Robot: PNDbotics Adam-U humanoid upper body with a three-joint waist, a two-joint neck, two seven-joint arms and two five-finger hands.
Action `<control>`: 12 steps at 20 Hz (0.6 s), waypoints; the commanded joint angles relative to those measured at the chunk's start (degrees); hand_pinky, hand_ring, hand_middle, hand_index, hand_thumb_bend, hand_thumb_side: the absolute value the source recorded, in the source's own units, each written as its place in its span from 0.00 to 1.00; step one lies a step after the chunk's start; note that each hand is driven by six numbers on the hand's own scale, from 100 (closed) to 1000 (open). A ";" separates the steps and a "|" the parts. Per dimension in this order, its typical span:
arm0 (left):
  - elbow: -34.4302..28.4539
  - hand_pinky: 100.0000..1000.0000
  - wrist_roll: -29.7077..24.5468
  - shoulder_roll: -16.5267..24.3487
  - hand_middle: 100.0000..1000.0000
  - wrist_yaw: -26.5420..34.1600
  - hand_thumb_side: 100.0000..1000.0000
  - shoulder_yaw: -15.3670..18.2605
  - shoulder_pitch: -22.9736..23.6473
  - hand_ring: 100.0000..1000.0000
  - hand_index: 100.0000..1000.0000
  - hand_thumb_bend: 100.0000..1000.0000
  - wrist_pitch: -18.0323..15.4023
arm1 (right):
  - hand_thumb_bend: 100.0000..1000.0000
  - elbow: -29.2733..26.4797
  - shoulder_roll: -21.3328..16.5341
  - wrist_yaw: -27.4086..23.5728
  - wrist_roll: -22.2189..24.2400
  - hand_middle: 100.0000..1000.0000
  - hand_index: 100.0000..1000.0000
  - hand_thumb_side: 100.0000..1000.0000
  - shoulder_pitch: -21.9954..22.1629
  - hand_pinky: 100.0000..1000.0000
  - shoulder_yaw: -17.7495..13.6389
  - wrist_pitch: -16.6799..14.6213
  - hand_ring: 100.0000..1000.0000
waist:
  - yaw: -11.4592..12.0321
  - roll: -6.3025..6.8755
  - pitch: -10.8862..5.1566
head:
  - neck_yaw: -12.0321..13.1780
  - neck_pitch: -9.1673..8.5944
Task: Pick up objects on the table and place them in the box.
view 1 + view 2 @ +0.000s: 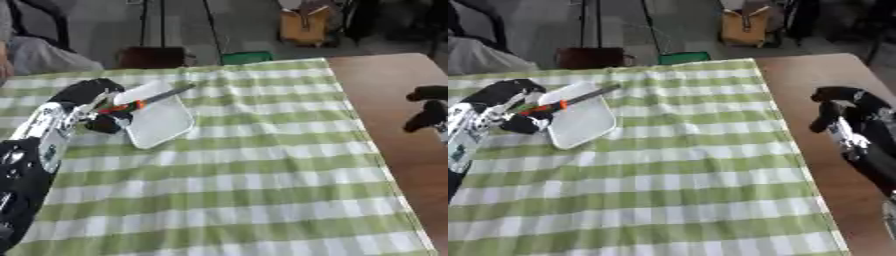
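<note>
A shallow white box (164, 121) lies on the checked cloth at the left. My left hand (103, 121) is at the box's left rim, its fingers open at a slim tool (163, 95) with an orange grip and a grey shaft. The shaft slants up to the right over the box's far corner. My right hand (843, 109) hovers over the bare brown table at the right, far from the box, with relaxed fingers and nothing in it.
A green-and-white checked cloth (245, 180) covers most of the table. A bare brown strip (820, 80) runs down the right side. Beyond the far edge are a green item (245, 57), a dark box (150, 56) and a seated person at the far left.
</note>
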 commanded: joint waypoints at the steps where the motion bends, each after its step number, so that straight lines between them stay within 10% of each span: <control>1: -3.77 0.99 -4.04 3.06 0.86 0.49 0.86 1.39 0.53 0.85 0.91 0.25 -0.31 | 0.15 -1.31 -1.06 0.23 -0.11 0.67 0.76 0.54 -0.05 0.50 -0.52 -0.03 0.47 | 0.19 -0.31 -1.20 | -0.35 -0.12; 7: -10.05 0.91 -1.44 5.03 0.82 3.89 0.85 3.89 3.81 0.82 0.88 0.17 2.23 | 0.14 -1.31 -1.07 0.21 -0.25 0.67 0.76 0.55 0.18 0.50 -0.67 0.00 0.47 | 0.58 -0.42 -1.48 | -0.42 -0.18; 12: -21.94 0.61 10.15 5.98 0.74 15.51 0.90 7.94 10.27 0.76 0.82 0.00 5.49 | 0.15 -1.31 -1.14 0.31 -0.63 0.67 0.76 0.54 0.32 0.50 -1.04 -0.03 0.47 | 1.04 -0.33 -1.46 | -0.51 -0.33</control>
